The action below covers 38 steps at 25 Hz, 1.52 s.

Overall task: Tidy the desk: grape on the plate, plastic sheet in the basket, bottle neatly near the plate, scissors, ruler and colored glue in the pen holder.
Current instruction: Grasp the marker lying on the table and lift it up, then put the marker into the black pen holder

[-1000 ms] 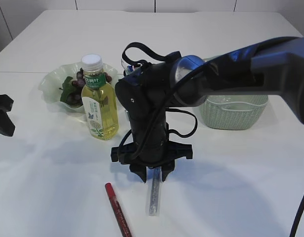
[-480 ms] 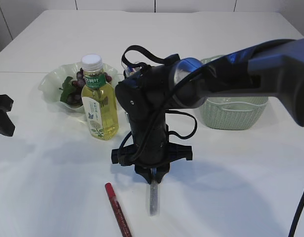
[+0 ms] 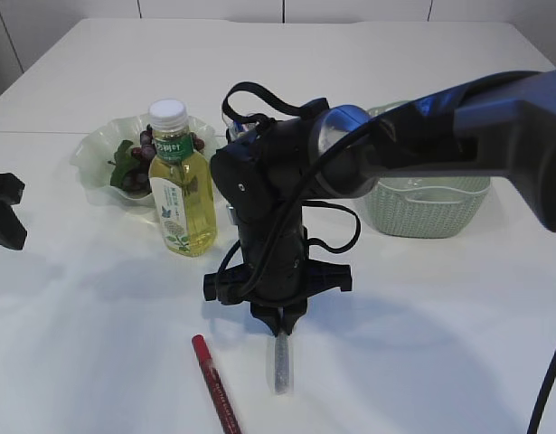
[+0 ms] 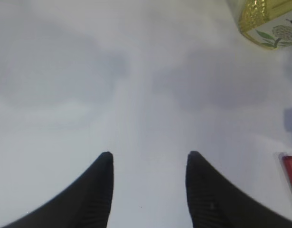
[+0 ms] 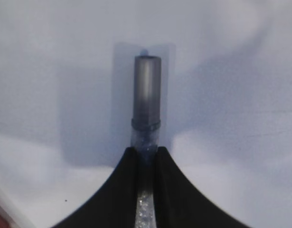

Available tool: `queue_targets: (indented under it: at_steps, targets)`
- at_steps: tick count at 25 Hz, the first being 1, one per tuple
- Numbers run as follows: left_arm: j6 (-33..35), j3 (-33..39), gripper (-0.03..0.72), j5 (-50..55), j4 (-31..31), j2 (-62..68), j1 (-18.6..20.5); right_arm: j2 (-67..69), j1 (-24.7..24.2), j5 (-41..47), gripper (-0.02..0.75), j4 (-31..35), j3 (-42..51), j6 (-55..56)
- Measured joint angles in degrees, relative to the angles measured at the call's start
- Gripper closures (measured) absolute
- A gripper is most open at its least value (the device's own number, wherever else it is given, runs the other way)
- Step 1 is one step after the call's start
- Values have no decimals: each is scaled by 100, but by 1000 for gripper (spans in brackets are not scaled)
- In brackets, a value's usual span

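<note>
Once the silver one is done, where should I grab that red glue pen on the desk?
Take the red glue pen across the middle of its barrel, coming straight down from above. It lies flat on the table, long and thin, running away from the camera, so the tool's jaws should close across its narrow width, turned square to its length.

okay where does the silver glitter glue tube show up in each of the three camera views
Exterior view: the silver glue tube lies on the white table, bottom centre, under the right gripper, right of the red glue pen.
Left wrist view: not in it; the left gripper, open over the table, with a corner of the yellow bottle at the top right.
Right wrist view: centre, its grey cap pointing up the picture, its body between the closed fingers.
Shared landmark: the red pen, at the left wrist view's right edge.
</note>
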Motion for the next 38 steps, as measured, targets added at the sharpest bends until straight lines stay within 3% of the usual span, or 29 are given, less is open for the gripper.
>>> queue_targets:
  at_steps: [10, 15, 20, 24, 32, 38]
  targets:
    - [0, 0, 329, 0, 0, 0, 0, 0, -22, -112, 657, 178, 0, -416]
    - [0, 0, 329, 0, 0, 0, 0, -117, -235, -316, 658, 828, 0, -1178]
    - [0, 0, 329, 0, 0, 0, 0, -484, -809, -376, 658, 1769, 0, -2395]
    - [0, 0, 330, 0, 0, 0, 0, -808, -1373, -376, 658, 2830, 0, -3460]
    - [0, 0, 330, 114, 0, 0, 0, -1054, -2431, -424, 659, 6262, 0, -6943]
    - [0, 0, 335, 358, 0, 0, 0, -1054, -2772, -731, 659, 7680, 0, -9287]
